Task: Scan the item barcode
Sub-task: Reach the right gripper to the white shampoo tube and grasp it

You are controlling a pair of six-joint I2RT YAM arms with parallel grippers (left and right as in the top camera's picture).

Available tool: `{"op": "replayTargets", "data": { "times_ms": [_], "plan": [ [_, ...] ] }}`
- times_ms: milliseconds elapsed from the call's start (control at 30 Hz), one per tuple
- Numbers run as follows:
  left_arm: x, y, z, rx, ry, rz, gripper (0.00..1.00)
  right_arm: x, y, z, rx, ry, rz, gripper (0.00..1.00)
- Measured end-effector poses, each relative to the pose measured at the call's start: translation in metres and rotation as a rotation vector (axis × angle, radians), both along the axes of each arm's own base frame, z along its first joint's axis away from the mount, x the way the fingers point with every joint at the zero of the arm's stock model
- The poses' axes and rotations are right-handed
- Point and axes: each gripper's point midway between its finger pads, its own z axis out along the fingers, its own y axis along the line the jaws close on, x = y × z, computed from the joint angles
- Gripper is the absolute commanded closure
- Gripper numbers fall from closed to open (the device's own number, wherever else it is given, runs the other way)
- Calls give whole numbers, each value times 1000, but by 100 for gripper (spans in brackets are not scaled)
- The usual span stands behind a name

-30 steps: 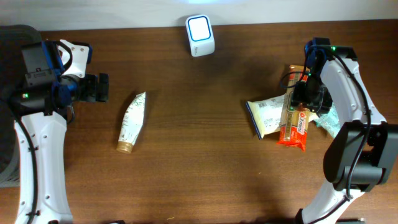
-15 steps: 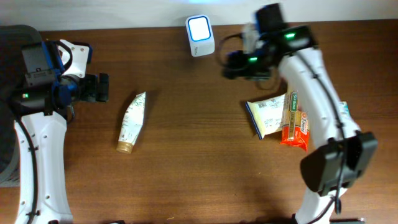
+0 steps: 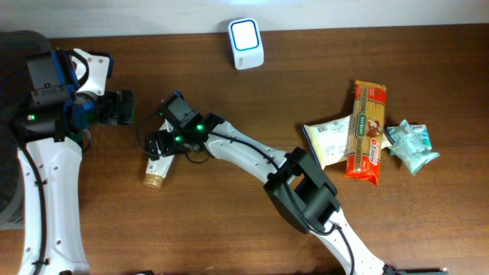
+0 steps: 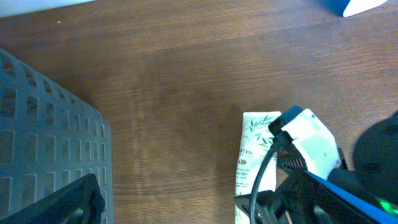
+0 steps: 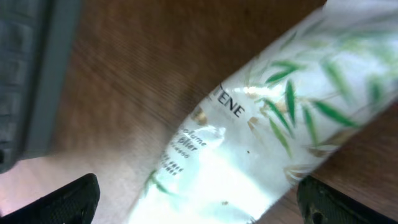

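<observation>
Tube (image 3: 155, 169) lies on tabletop (image 3: 252, 191), left side, long axis far-to-near, cap toward near edge | right end effector (image 5: 204, 200) directly above its body, spread wide, pinching nothing | left end effector (image 3: 124, 107) spread, farther off

Your table (image 3: 252, 221): dark brown wood, seen from above. Left of centre, white leaf-print tube (image 3: 158, 164) lies flat, gold cap toward robot's side. At far edge, white scanner (image 3: 246, 34), face lit blue. On your right, three packs grouped: pale snack bag (image 3: 325, 145), orange-red pasta pack (image 3: 367, 137) touching its right side, teal packet (image 3: 412, 147) just beside pasta pack. Grey mesh basket (image 4: 43, 143) stands at left, near tube.
</observation>
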Motion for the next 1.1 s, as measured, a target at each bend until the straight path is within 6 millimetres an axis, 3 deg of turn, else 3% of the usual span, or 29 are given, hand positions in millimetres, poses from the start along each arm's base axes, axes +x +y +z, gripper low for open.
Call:
{"op": "replayTargets", "data": {
  "times_ms": [67, 167, 367, 533, 667, 800, 900, 1100],
  "plan": [
    [0, 0, 0, 0, 0, 0, 1, 3, -1, -8, -10, 1, -16, 2],
    [0, 0, 0, 0, 0, 0, 1, 5, -2, -9, -11, 3, -28, 15],
    [0, 0, 0, 0, 0, 0, 1, 6, -1, -15, -14, 9, -37, 63],
    [0, 0, 0, 0, 0, 0, 1, 1, -6, -18, -39, 32, -24, 93],
    [0, 0, 0, 0, 0, 0, 1, -4, -14, -16, -21, 95, 31, 96],
    [0, 0, 0, 0, 0, 0, 1, -7, -36, -11, -54, 133, 70, 96],
    [0, 0, 0, 0, 0, 0, 1, -13, -67, -3, -144, 164, 70, 96],
    [0, 0, 0, 0, 0, 0, 1, -46, -166, 30, -482, 263, 12, 96]
  ]
}}
